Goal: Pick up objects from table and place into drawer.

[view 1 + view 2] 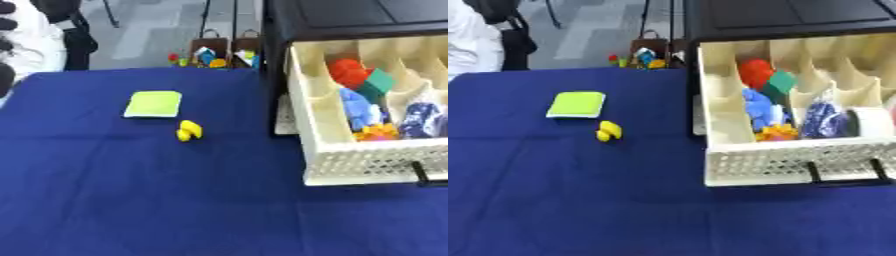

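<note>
A small yellow toy [189, 131] lies on the blue tablecloth left of the drawer. Just behind it rests a flat lime-green pad [154, 104]. The cream drawer [789, 162] stands pulled out of a black cabinet [789, 17] at the right, with a black handle [846, 172] on its perforated front. Inside its compartments sit a red object [756, 71], a green block [780, 82], a blue soft thing [759, 109], an orange and yellow piece [778, 133], a dark blue patterned bundle [824, 119] and a white roll [874, 122]. Of my hands, only the left one's fingertips show, at the left edge of the left eye view.
The blue table [131, 200] spreads wide at the front and left. Beyond its far edge stand small brown bags with colourful items [214, 54] on the grey floor. A person in white [31, 40] sits at the far left corner.
</note>
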{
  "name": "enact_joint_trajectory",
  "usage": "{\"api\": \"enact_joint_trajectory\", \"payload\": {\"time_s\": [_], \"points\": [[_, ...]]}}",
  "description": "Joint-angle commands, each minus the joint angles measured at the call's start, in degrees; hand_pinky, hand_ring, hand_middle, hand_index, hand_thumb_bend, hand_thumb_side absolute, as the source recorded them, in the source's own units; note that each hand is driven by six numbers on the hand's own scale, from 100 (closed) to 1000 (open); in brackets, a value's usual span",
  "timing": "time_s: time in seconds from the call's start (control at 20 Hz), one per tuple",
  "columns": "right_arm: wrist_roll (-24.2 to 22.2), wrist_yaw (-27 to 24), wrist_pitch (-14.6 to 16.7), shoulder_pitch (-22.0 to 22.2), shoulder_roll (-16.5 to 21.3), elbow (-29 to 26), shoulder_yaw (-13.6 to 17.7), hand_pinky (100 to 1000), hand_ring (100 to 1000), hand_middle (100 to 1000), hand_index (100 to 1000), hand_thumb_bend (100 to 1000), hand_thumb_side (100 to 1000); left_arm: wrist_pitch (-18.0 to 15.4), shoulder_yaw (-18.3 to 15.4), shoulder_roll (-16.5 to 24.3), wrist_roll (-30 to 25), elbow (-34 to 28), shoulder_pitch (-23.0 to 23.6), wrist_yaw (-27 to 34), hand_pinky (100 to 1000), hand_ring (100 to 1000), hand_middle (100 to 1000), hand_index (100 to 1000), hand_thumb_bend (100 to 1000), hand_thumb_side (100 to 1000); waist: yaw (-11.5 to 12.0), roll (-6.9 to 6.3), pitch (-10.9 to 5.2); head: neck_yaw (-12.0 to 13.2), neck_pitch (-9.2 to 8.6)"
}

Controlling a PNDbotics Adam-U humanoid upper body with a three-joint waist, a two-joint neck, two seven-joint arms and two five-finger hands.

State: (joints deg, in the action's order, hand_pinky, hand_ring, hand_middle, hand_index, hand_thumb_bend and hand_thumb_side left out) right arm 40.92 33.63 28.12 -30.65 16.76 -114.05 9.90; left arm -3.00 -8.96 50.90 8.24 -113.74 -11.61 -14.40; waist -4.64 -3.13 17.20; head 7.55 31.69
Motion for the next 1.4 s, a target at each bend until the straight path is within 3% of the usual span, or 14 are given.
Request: {"api": "enact_joint_trajectory", "payload": {"time_s": [0.05,0.25,0.55,1.0,1.35,1.4], "points": [[0.2,-0.4,0.8,-0.2,1.8,-0.5,-0.2,562,629,573,730,100,1000,5.3,0.2,6.5,-4.5,0.1,-1.4,-0.8,709,819,831,956,626,989,-0.4,-0.20,-1.32,0.5,0.51],[-0.3,-0.7,1.0,-0.2,2.1,-0.5,-0.6,562,629,572,730,100,1000,6.9,2.1,11.4,-12.2,5.5,-4.6,-1.9,733,836,842,975,638,994,-1.3,-0.54,-1.34,1.1,0.66],[-1.0,-1.2,1.4,-0.3,2.5,-0.5,-1.2,563,630,570,730,100,1000,4.5,5.2,14.0,-22.8,17.2,-11.7,-5.6,767,866,878,1000,690,949,-3.2,-1.15,-1.12,3.7,0.37],[-1.8,-1.9,1.9,-0.7,2.7,-0.5,-1.8,565,631,568,731,100,1000,0.6,8.4,11.6,-29.9,31.7,-22.7,-13.8,788,891,915,1000,754,877,-5.3,-2.01,-0.29,5.7,-0.75],[-2.3,-2.3,2.2,-1.4,2.6,-0.5,-2.1,568,633,565,733,100,1000,-2.5,10.3,7.6,-32.0,38.2,-29.2,-23.2,809,910,940,1000,854,844,-6.9,-2.67,0.72,7.3,-1.83],[-2.3,-2.4,2.3,-1.5,2.6,-0.5,-2.2,569,634,565,733,100,1000,-2.9,10.6,7.0,-32.2,38.8,-29.9,-24.3,809,910,942,1000,831,827,-7.1,-2.75,0.93,7.5,-2.01]]}}
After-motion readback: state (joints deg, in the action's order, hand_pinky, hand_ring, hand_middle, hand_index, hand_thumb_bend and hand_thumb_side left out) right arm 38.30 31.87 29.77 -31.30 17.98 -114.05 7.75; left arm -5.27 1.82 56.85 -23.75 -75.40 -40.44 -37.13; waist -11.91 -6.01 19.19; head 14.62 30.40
